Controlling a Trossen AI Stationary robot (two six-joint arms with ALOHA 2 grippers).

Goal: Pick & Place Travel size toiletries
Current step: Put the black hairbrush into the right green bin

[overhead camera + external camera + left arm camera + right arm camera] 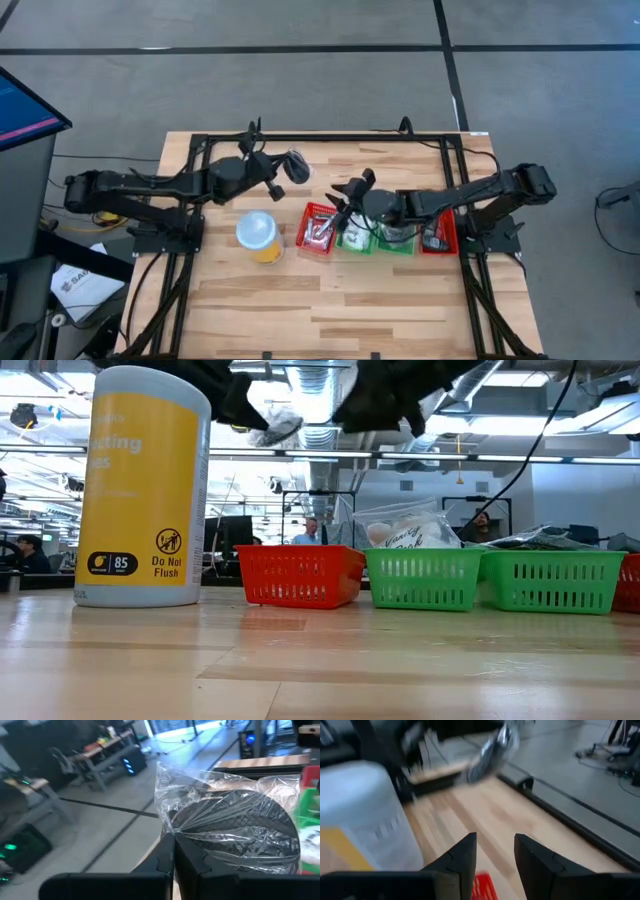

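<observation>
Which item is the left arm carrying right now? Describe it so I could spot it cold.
Start at the yellow-labelled wipes canister left of the row of bins. Above and right of it in the high view, the left hand is shut on a dark grey disc sealed in crinkly clear wrap, held up off the table. Unlike the toiletries lying in the bins, it hangs in the air.

There are two red bins, one [318, 229] at the left end of the row and one [440, 232] at the right end; two green bins [355, 240] [398, 242] sit between them; one yellow-labelled wipes canister; one dark disc in a clear bag [297, 165]; two arms.
</observation>
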